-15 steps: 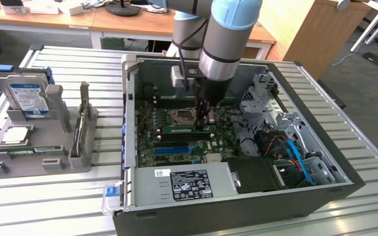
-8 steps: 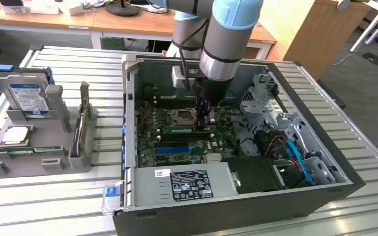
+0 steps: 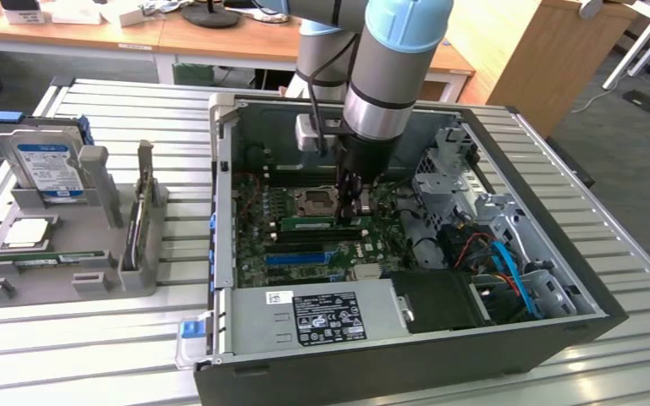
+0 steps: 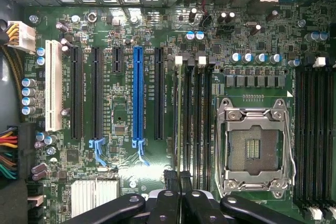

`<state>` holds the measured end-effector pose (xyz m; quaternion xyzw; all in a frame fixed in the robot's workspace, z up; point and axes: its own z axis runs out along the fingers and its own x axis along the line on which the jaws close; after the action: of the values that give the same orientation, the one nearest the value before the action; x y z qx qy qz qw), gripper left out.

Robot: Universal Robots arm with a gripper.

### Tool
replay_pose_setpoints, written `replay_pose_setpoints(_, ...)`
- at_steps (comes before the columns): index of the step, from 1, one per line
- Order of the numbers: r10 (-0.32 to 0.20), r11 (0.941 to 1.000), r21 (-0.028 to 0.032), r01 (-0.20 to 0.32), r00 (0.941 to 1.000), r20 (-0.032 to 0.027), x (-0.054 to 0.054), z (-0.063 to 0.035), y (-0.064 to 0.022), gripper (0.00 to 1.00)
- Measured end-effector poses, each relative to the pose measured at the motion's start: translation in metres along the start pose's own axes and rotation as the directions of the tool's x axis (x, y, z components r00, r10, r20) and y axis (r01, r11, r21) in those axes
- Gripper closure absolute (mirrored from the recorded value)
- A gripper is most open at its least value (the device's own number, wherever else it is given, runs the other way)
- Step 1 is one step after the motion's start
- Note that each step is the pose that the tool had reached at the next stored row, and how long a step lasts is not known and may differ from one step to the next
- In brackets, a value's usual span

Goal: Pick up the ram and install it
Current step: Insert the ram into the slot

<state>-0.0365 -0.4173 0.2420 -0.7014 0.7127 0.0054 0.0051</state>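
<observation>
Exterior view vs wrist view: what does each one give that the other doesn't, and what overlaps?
Exterior view: the arm down inside the open case, and the parts holder with the hard drive beside the case. Wrist view: the ram edge-on along a memory slot between the shut jaws, plus the white slot. Both: the empty CPU socket and the blue slot.

1. Found arm (image 3: 399, 51) cut off by the exterior view's upper edge.
2. Found gripper (image 4: 179, 178) body cut off by the wrist picture's edge, ram (image 4: 179, 114) end hidden in its grip.
3. Unable to read power supply label (image 3: 327, 317) print.
</observation>
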Motion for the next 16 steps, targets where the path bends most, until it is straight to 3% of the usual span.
replay_pose_setpoints(16, 0.0, 1.0, 0.0, 0.0, 1.0, 0.0001, 0.0, 0.0048, 0.0016, 0.88)
